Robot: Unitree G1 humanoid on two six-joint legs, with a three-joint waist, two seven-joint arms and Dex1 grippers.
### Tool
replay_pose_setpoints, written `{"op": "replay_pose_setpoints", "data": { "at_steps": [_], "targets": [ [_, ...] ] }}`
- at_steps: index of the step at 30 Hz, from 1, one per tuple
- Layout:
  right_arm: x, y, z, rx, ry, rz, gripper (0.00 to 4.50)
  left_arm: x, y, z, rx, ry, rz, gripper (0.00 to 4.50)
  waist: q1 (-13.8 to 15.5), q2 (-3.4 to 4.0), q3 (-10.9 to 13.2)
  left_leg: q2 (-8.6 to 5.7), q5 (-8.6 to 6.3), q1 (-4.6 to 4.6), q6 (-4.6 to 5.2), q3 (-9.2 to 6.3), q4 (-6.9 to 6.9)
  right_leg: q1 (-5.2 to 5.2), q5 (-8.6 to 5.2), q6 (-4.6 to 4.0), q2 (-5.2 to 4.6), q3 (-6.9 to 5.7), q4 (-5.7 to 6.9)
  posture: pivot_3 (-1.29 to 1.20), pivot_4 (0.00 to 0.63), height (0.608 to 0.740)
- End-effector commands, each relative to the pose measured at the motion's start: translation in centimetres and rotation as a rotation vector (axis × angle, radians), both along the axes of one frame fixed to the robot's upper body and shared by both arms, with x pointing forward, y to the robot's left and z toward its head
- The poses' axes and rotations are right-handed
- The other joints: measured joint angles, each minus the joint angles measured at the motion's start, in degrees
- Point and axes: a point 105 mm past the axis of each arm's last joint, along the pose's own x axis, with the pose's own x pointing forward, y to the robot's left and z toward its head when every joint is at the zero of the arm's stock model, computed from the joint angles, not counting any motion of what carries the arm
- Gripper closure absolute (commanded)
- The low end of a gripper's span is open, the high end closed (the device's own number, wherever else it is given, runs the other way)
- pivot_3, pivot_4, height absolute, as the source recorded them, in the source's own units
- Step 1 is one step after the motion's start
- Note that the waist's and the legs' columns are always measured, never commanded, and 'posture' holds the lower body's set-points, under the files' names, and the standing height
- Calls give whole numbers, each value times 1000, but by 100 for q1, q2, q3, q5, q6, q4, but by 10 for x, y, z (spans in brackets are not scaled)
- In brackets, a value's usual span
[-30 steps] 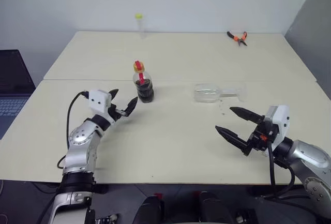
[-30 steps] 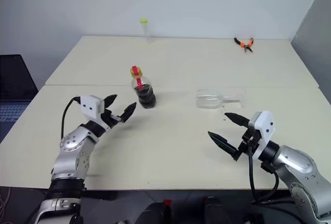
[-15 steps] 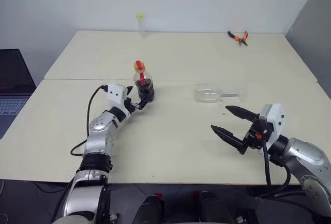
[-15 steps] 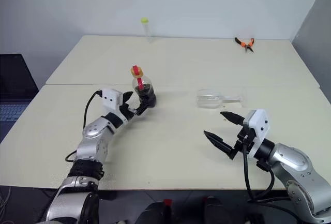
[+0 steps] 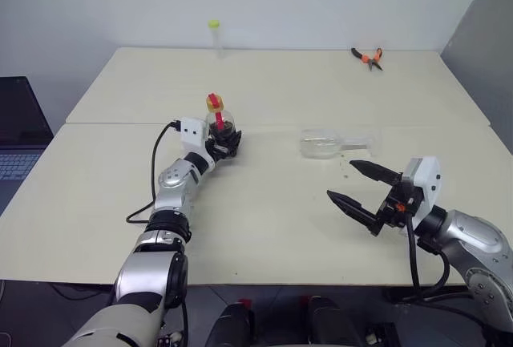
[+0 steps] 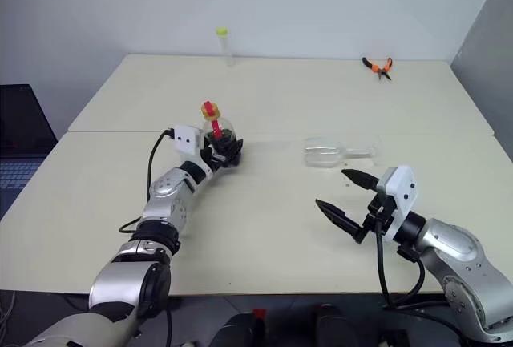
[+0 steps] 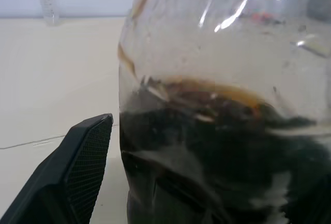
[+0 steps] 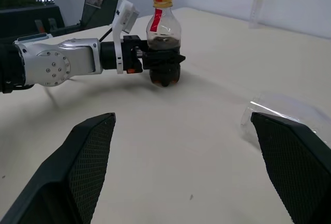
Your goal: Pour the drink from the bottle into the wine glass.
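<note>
The bottle (image 5: 221, 125) stands upright near the middle of the table, yellow-capped with a red label strip. The dark drink (image 7: 217, 157) fills its round base. My left gripper (image 5: 228, 143) is open, its fingers on either side of that base; one finger (image 7: 77, 172) shows right beside the plastic. The wine glass (image 5: 321, 143) lies on its side to the right of the bottle, foot pointing right. My right gripper (image 5: 341, 179) hovers open in front of the glass, apart from it, with nothing between its fingers.
Orange-handled pliers (image 5: 367, 57) lie at the far right of the table. A thin clear tube with a yellow-green top (image 5: 215, 36) stands at the back edge. A laptop (image 5: 16, 135) sits off the table's left side. A seam (image 5: 120, 123) crosses the tabletop.
My left arm has stretched forward and to the right, bringing its open fingers from short of the bottle to either side of its base. The right gripper has stayed put.
</note>
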Motion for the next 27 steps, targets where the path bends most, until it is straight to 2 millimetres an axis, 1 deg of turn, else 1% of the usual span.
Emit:
{"op": "replay_pose_setpoints", "data": {
  "at_steps": [1,2,4,5,8,10,14,17,18,20,22,24,25,27],
  "targets": [
    [0,3,9,-5,-45,10,0,3,-2,15,-10,-54,-11,46,0,0,0,0,0,0,0,0,0,0,0,0,0,0,0,0,150,740],
    [0,3,9,-6,-45,10,0,3,-3,15,-14,-54,-16,46,0,-1,1,0,0,0,0,-1,0,0,0,0,0,-1,0,0,150,740],
    [0,3,9,-7,-46,10,0,3,-3,15,-18,-55,-24,423,0,-1,1,0,0,-1,-1,1,0,0,0,0,0,1,0,0,150,740],
    [0,3,9,-8,-46,10,0,2,-4,14,-25,-53,-30,640,0,-1,1,0,0,0,-1,1,0,0,0,0,0,2,0,0,150,740],
    [1,3,9,-9,-48,11,0,1,-5,15,-27,-58,-48,1578,0,-1,1,0,0,0,-1,0,0,0,0,0,0,1,1,0,150,740],
    [1,4,9,-10,-48,13,0,1,-6,15,-5,-66,-54,1968,0,-1,1,0,0,0,-1,0,0,-1,0,0,0,0,1,0,150,740],
    [0,5,10,-11,-50,17,0,-1,-8,17,9,-77,-75,2171,1,-1,1,-1,0,-1,-1,0,1,-1,0,0,0,1,0,0,150,740],
    [-1,6,15,-1,-56,15,0,-7,-14,24,47,-116,-137,2281,1,-1,1,0,0,-2,-1,0,1,-1,0,0,0,1,1,0,150,740],
    [-2,7,16,1,-57,15,0,-10,-19,26,69,-130,-179,2325,-1,-1,1,0,1,-2,-1,0,1,-1,0,0,0,1,0,0,150,740],
    [-5,9,20,4,-60,16,0,-24,-37,28,115,-151,-301,2410,-2,-1,1,0,1,-3,-2,0,0,-2,0,0,0,2,0,0,150,740],
    [-10,13,24,22,-57,19,0,-46,-60,26,134,-130,-468,2494,-1,0,1,0,6,-5,-11,-1,0,-3,0,0,-2,3,-1,0,150,740],
    [-13,17,28,30,-55,18,0,-68,-78,21,146,-84,-613,2529,-1,0,1,1,7,-7,-12,0,0,-4,0,0,-3,5,-3,0,150,740],
    [-15,18,29,32,-52,16,0,-78,-85,18,154,-62,-670,2541,-1,0,1,1,7,-7,-12,-1,0,-4,0,0,-5,6,-3,0,150,740],
    [-17,20,32,35,-42,16,0,-91,-95,15,171,-23,-744,2554,0,0,1,1,2,-6,-3,-2,1,-2,0,0,-5,5,-2,0,150,740]
  ]
}}
